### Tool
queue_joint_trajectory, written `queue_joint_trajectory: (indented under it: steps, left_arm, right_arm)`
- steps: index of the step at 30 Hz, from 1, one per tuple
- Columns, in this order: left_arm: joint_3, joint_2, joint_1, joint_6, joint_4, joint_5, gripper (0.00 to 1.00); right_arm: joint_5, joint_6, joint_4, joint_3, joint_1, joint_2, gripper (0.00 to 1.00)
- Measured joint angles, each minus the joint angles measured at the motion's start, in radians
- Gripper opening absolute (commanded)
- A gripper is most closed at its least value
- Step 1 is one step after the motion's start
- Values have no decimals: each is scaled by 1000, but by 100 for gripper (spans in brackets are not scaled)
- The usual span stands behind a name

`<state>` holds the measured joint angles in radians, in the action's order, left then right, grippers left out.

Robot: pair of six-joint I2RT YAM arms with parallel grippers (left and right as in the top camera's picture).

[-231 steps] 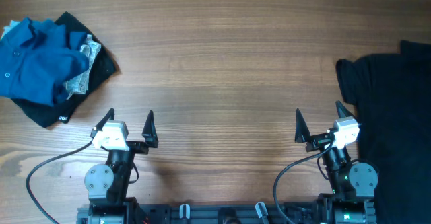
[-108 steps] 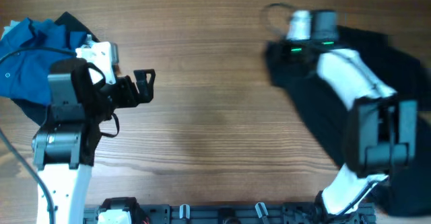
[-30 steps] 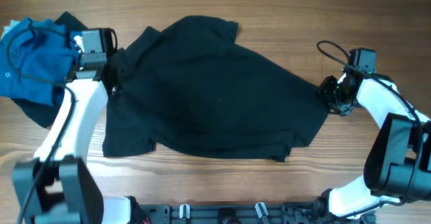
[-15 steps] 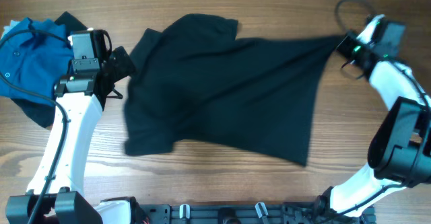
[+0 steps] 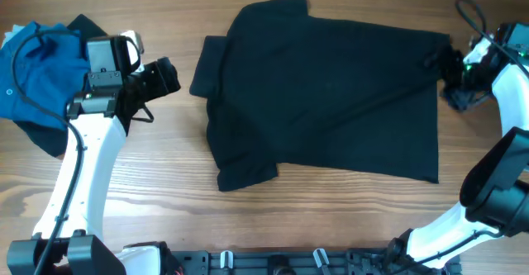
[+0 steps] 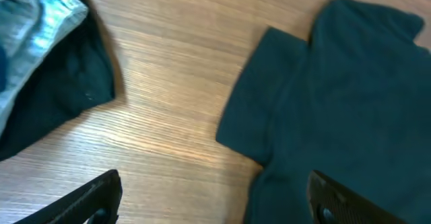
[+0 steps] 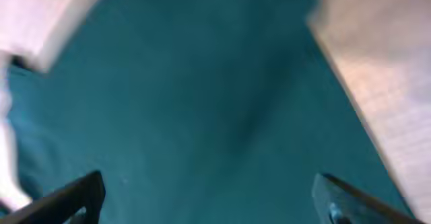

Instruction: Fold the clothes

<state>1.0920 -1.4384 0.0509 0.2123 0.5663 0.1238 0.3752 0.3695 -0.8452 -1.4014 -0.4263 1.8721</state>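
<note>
Since half a second ago, the black shirt has shifted right and now lies spread nearly flat on the table, with one sleeve pointing left. My left end effector hangs open and empty near that sleeve. My right end effector, fingers spread wide, sits over the fabric at the shirt's right edge.

text: none legible | labels: none | numbers: none
</note>
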Motion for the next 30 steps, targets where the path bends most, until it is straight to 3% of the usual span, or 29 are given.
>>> queue_joint_trajectory:
  steps: [2,7,12,13,15,16,18,22,23,24,25,26,27,30]
  left_arm:
    - [0,0,0,-14,11,14,88]
    - [0,0,-1,-29,34,32,92]
    - [0,0,-19,-34,37,61,92]
    - [0,0,-26,-35,37,66,93]
    - [0,0,-34,-36,37,71,93]
    - [0,0,-39,-35,37,74,94]
    - [0,0,-44,-36,37,78,100]
    - [0,0,-43,-39,37,84,100]
    - [0,0,-43,-39,38,84,100]
    - [0,0,-43,-39,38,84,100]
    - [0,0,-44,-39,39,84,100]
    - [0,0,-44,-39,39,84,100]
    - [0,0,-44,-39,40,84,100]
    - [0,0,-45,-39,41,84,99]
  right_arm:
    - [-106,7,-89,2,0,0,71]
    - [-404,57,-185,102,-8,-5,80]
    - [-426,60,-138,282,-38,-8,68]
    - [-404,64,-127,306,-42,-15,61]
    - [-386,62,-108,332,-43,-31,60]
    - [-372,59,-92,354,-43,-45,53]
    - [-364,58,-64,378,-45,-61,6]
    - [-372,83,-52,385,-67,-66,4]
    - [-378,92,-60,380,-100,-65,5]
    - [-387,99,-71,374,-133,-62,21]
    - [-393,102,-82,367,-167,-57,71]
    - [-403,105,-97,357,-191,-53,89]
    - [-414,113,-108,344,-228,-48,96]
    - [-424,112,-119,322,-283,-46,97]
